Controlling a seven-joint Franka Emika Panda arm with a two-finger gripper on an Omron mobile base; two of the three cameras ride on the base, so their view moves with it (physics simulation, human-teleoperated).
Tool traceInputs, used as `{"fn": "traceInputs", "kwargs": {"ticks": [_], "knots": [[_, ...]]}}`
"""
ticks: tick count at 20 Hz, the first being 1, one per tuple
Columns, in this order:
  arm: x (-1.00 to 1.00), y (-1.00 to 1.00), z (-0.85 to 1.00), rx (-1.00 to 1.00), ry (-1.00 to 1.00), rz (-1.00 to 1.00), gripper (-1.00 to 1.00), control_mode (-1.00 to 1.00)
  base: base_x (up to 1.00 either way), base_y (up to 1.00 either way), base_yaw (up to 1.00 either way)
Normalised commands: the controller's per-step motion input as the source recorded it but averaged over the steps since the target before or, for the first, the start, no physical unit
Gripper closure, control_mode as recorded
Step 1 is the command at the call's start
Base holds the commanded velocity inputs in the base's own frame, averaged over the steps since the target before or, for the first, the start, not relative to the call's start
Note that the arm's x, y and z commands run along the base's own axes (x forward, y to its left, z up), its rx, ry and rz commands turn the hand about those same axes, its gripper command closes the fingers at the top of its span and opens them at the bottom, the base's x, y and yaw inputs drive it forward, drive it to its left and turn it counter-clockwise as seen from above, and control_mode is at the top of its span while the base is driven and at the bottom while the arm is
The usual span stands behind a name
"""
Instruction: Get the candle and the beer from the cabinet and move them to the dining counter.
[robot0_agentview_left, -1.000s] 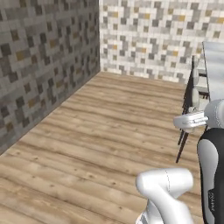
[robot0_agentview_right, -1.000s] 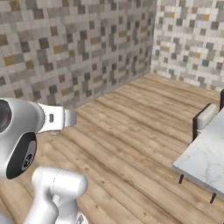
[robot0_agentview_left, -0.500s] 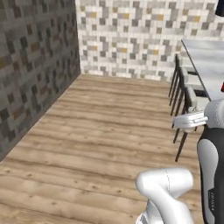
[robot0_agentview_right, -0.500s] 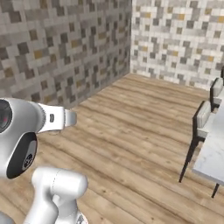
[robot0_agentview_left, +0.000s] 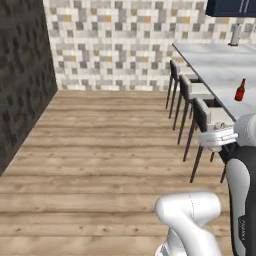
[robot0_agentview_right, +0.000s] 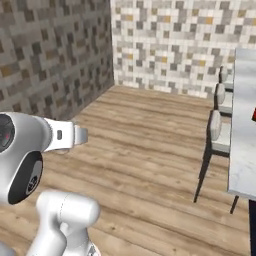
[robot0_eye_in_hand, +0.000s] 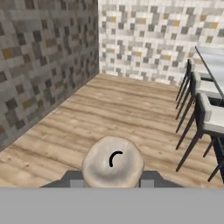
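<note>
I have the candle (robot0_eye_in_hand: 113, 167) pinched between the gripper (robot0_eye_in_hand: 112, 180) fingers, jaws held wide apart around it. The beer (robot0_agentview_left: 240, 90) already stands on the dining counter (robot0_agentview_left: 215, 65), near the stools (robot0_agentview_left: 210, 120). I should keep the hand level while the base carries it over and set the candle down clear of the bottle. The fingertips are mostly hidden behind it, so the hold looks firm only as far as I can judge.

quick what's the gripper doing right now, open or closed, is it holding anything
Gripper: closed on the candle, the pale round stub sitting between its fingertips in the hand view.
</note>
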Motion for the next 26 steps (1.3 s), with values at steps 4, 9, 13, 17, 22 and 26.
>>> {"fn": "traceInputs", "kwargs": {"ticks": [4, 9, 13, 17, 22, 26], "knots": [[0.0, 0.0, 0.0, 0.0, 0.0, 0.0, 1.0, 1.0, 0.56, 0.49, -0.42], [0.0, 0.0, 0.0, 0.0, 0.0, 0.0, 1.0, 1.0, 0.56, 0.58, -0.44], [0.0, 0.0, 0.0, 0.0, 0.0, 0.0, 1.0, 1.0, 0.58, 0.6, -0.45], [0.0, 0.0, 0.0, 0.0, 0.0, 0.0, 1.0, 1.0, 0.6, 0.57, -0.45], [0.0, 0.0, 0.0, 0.0, 0.0, 0.0, 1.0, 1.0, 0.61, 0.69, -0.46], [0.0, 0.0, 0.0, 0.0, 0.0, 0.0, 1.0, 1.0, 0.61, 0.73, -0.46]]}}
